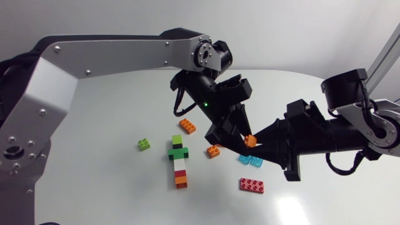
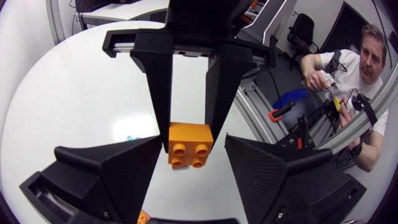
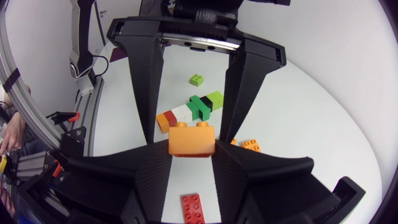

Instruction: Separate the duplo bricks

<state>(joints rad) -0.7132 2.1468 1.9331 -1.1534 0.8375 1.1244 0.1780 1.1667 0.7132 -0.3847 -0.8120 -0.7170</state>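
Right wrist view showed the right fingers (image 3: 140,171) pinching one orange brick (image 3: 191,140) in the air, the left fingers (image 3: 146,93) spread just outside it, apparently not touching. Farther off a stack (image 3: 185,112) lay joined on the worktop (image 3: 298,93); the brick seemed freed, next needing setting down apart. No writing was legible.

Legible markings: none found.

No text, label, number or sign can be read on any surface in the three views. The orange brick (image 2: 189,144) shows plain faces and plain studs, with no print that can be made out. The loose bricks (image 1: 251,185) lying on the table (image 1: 106,125) are too small to show any lettering, and the table top itself carries no mark or sticker.
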